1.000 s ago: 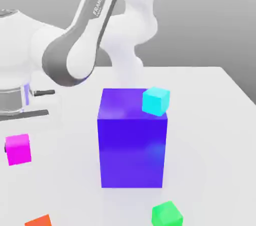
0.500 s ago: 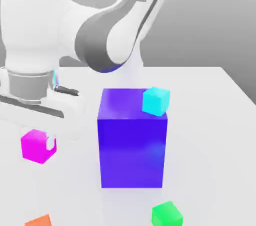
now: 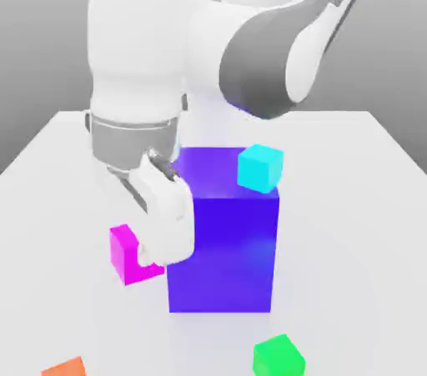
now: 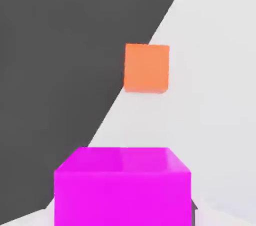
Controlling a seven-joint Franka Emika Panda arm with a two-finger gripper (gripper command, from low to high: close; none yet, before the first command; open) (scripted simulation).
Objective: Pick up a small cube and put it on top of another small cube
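Magenta small cube (image 3: 127,254) clamped in the end effector (image 3: 148,259), clear of the blue block's (image 3: 223,237) left edge.

The small cube (image 3: 127,254) (image 4: 123,186) was bright, glossy magenta. The big block (image 3: 223,233) was blue-violet, the cube (image 3: 260,167) on it cyan. Another cube (image 3: 278,357) was green, and one (image 3: 65,368) (image 4: 146,67) orange. The arm (image 3: 138,107) was white and grey, the table (image 3: 359,233) white.
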